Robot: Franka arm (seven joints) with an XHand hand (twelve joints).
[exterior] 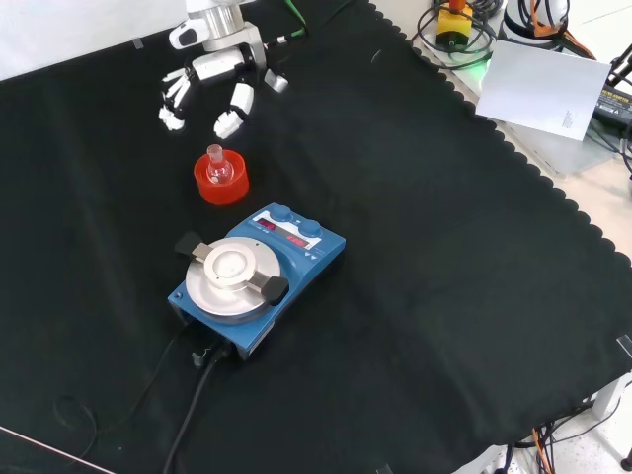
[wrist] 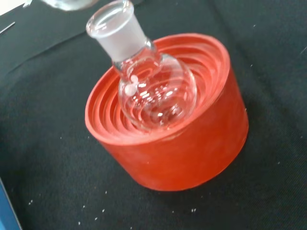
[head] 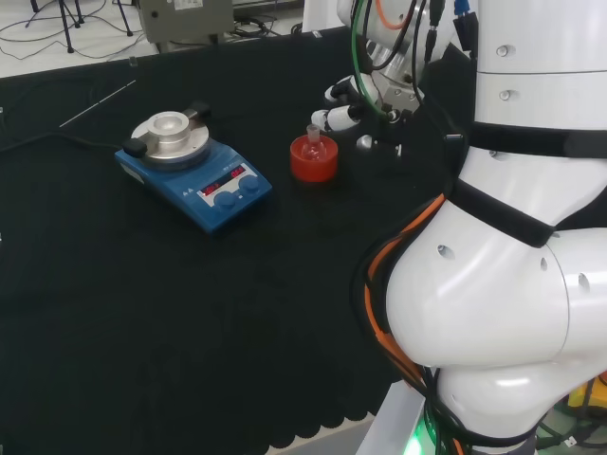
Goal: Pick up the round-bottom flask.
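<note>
The little round-bottom flask (wrist: pixel 153 91) is sitting in a red ribbed stand (wrist: pixel 192 148) on the desk (exterior: pixel 444 247), which is wearing a black cloth. The flask is made of clear glass. Its round belly is resting down in the rings of the stand, and its neck is poking up, leaning a bit to one side.

The hand (exterior: pixel 219 71) is hanging just past the stand, higher up in the front view. Its fingers (exterior: pixel 234 111) are loose and pointing down toward the cloth. It is holding nothing and is not touching the flask. In the head view the hand is sitting just to the right of the stand.

A blue box with a round silver plate (exterior: pixel 255 272) on top is standing near the stand, closer to us in the front view.
</note>
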